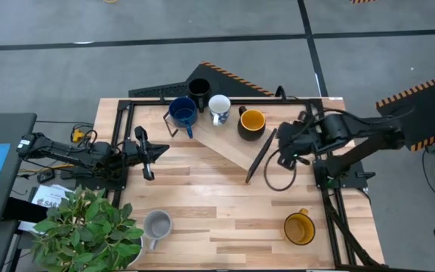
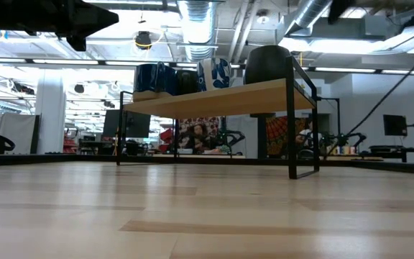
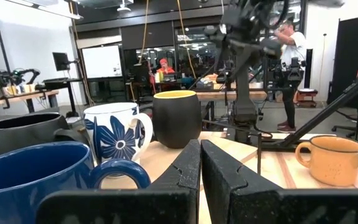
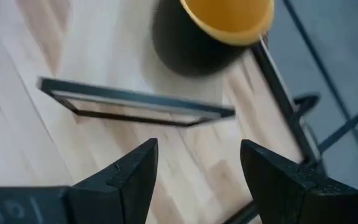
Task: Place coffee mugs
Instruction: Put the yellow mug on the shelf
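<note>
Since four coffee mugs already stand in a row on the raised shelf [image 1: 232, 143] toward twelve o'clock of the table [image 1: 202, 196], you can count the job as roughly two-thirds done: the black mug [image 1: 198, 88], the dark blue mug [image 1: 183, 112], the white mug with blue flowers [image 1: 219, 108] and the dark mug with the yellow inside [image 1: 251, 122] run along it from eleven toward one o'clock. Two are left on the tabletop for you: the light grey mug [image 1: 157, 226] near seven o'clock, close by the potted plant [image 1: 89, 227], and the yellow-orange mug [image 1: 299, 227] near five o'clock. Your right gripper [image 1: 284, 143] hovers just off the shelf's one-o'clock end, beside the yellow-lined mug, its jaws spread wide and holding nothing. Your left gripper [image 1: 146, 149] waits at nine o'clock, pointing across at the shelf, jaws pressed together and empty. By my reckoning the shelf's free stretch lies at its lower right end, so each remaining mug would go there, the yellow-orange one being nearer your right arm.
</note>
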`<state>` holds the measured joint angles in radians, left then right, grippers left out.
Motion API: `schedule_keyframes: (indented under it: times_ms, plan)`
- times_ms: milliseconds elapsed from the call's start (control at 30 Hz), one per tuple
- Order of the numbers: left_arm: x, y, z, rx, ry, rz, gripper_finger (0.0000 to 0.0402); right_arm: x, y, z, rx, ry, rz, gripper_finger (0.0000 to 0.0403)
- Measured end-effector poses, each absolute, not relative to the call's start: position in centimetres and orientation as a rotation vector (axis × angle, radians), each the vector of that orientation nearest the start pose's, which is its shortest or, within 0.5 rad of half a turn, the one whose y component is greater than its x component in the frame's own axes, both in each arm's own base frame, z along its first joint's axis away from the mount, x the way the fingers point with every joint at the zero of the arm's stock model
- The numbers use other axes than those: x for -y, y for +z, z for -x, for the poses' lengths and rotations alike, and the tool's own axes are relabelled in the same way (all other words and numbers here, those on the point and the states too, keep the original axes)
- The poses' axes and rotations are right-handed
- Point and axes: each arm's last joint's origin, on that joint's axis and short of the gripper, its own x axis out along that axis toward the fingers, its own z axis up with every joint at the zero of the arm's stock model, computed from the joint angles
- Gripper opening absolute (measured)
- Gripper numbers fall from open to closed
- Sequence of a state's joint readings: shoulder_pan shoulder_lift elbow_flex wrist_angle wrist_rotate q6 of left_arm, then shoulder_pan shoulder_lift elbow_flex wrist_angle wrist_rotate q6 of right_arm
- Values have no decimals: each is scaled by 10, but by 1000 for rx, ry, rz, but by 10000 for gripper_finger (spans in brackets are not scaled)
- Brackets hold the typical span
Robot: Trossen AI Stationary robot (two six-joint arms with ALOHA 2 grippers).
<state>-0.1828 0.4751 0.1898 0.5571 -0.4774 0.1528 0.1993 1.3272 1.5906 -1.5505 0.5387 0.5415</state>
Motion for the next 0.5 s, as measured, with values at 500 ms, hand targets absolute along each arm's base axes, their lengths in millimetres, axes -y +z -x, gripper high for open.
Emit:
schedule_keyframes:
  times_ms: [500]
  plan:
    - [10,238,-128,236,312,-62,0,-68,308,-165,-1300,-305,-617,255]
